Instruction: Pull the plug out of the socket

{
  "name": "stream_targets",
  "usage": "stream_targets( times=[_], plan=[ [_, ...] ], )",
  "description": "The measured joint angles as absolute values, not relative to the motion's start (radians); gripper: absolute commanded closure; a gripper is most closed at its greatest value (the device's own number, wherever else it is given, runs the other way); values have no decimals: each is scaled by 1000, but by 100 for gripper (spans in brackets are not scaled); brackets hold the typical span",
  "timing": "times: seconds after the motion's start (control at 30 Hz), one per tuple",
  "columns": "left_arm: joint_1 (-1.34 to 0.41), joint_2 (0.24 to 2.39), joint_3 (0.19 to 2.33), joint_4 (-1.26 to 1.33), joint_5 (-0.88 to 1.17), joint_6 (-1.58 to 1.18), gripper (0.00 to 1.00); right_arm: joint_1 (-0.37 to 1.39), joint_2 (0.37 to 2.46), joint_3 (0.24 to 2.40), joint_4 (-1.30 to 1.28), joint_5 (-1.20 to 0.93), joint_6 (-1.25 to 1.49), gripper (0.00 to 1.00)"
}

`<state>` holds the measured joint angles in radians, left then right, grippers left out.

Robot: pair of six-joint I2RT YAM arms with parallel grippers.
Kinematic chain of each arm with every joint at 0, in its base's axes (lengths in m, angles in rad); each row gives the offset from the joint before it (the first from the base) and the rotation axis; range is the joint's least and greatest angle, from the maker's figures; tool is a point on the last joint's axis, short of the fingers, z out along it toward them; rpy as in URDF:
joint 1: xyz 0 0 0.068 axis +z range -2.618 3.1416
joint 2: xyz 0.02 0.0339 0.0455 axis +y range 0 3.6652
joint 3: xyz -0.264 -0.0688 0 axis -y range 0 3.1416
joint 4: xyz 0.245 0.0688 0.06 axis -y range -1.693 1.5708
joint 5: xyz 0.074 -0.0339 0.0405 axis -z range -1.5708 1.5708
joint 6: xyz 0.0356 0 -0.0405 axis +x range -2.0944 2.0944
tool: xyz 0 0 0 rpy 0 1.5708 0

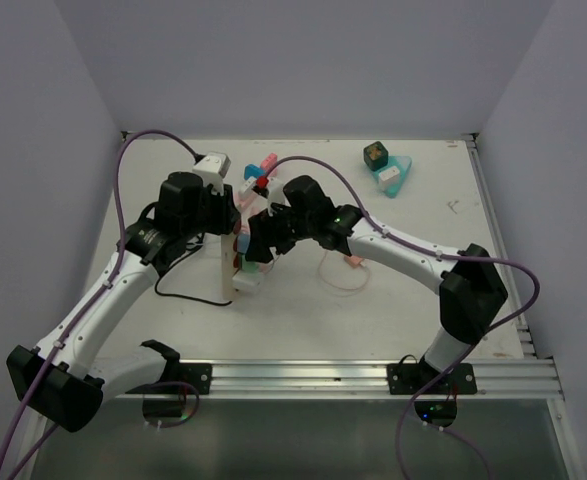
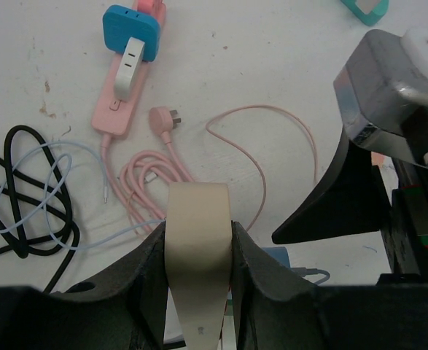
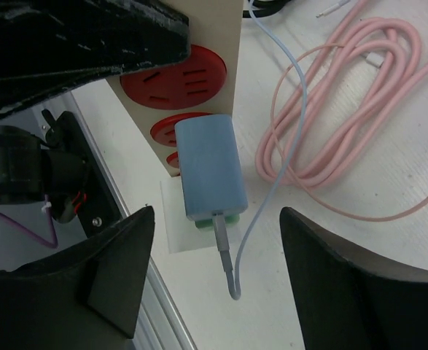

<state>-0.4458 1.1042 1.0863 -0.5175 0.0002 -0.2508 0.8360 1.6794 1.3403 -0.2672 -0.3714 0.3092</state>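
Observation:
A beige upright socket board [image 3: 215, 29] with red round sockets [image 3: 176, 82] stands mid-table. A light-blue plug block [image 3: 210, 169] sits in a lower socket, and its pale blue cable [image 3: 272, 197] loops off to the right. My right gripper [image 3: 217, 266] is open, with one finger on either side of the plug's cable end and touching nothing. My left gripper [image 2: 197, 251] is shut on the board's top edge [image 2: 197, 219]. In the top view the left gripper [image 1: 221, 222] and the right gripper [image 1: 258, 245] flank the board [image 1: 223, 272].
A pink power strip [image 2: 120, 98] carrying a blue adapter [image 2: 130, 29], a coiled pink cable [image 2: 155, 175] and a black cable [image 2: 24, 211] lie around the board. A teal triangular piece [image 1: 395, 176] and a dark cube [image 1: 376, 153] sit at the back right.

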Motion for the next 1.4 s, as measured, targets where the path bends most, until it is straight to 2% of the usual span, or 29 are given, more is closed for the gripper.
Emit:
stream_targets(
  times=[0.13, 0.23, 0.27, 0.33, 0.37, 0.43, 0.47, 0.5, 0.57, 0.6, 0.67, 0.7, 0.77, 0.8, 1.07, 1.27, 1.4],
  plan=[
    [-446, 1104, 1087, -517, 8, -252, 100, 840, 1718, 1360, -249, -386, 295, 46],
    [-446, 1104, 1087, -517, 15, -254, 100, 842, 1734, 1365, -236, -393, 290, 62],
    [-446, 1104, 1087, -517, 15, -254, 100, 844, 1735, 1366, -233, -402, 289, 73],
    [-445, 1104, 1087, -517, 15, -254, 100, 844, 1736, 1367, -229, -415, 283, 83],
    [-445, 1103, 1087, -517, 15, -254, 100, 844, 1736, 1368, -228, -416, 282, 93],
    [-445, 1100, 1087, -518, 14, -254, 100, 844, 1736, 1368, -228, -415, 282, 100],
    [-445, 1100, 1087, -518, 15, -255, 95, 844, 1736, 1368, -227, -415, 281, 100],
    [-445, 1099, 1087, -518, 14, -255, 84, 844, 1736, 1368, -227, -415, 279, 100],
    [-445, 1098, 1086, -518, 14, -257, 74, 844, 1734, 1368, -228, -414, 278, 100],
    [-445, 1096, 1084, -517, 14, -260, 64, 844, 1732, 1368, -229, -414, 278, 100],
    [-445, 1086, 1076, -513, 13, -272, 55, 844, 1728, 1368, -232, -414, 278, 100],
    [-445, 1078, 1068, -503, 15, -281, 43, 844, 1726, 1368, -236, -413, 278, 100],
    [-446, 1056, 1043, -482, 23, -310, 33, 845, 1725, 1368, -241, -410, 279, 100],
    [-446, 1044, 1036, -479, 24, -312, 31, 845, 1725, 1368, -244, -410, 279, 100],
    [-447, 999, 917, -405, 46, -376, 28, 845, 1720, 1367, -264, -410, 288, 100],
    [-447, 990, 821, -319, 44, -393, 44, 846, 1706, 1366, -271, -411, 300, 100],
    [-447, 990, 802, -266, 46, -401, 60, 849, 1706, 1366, -273, -411, 304, 100]
  ],
)
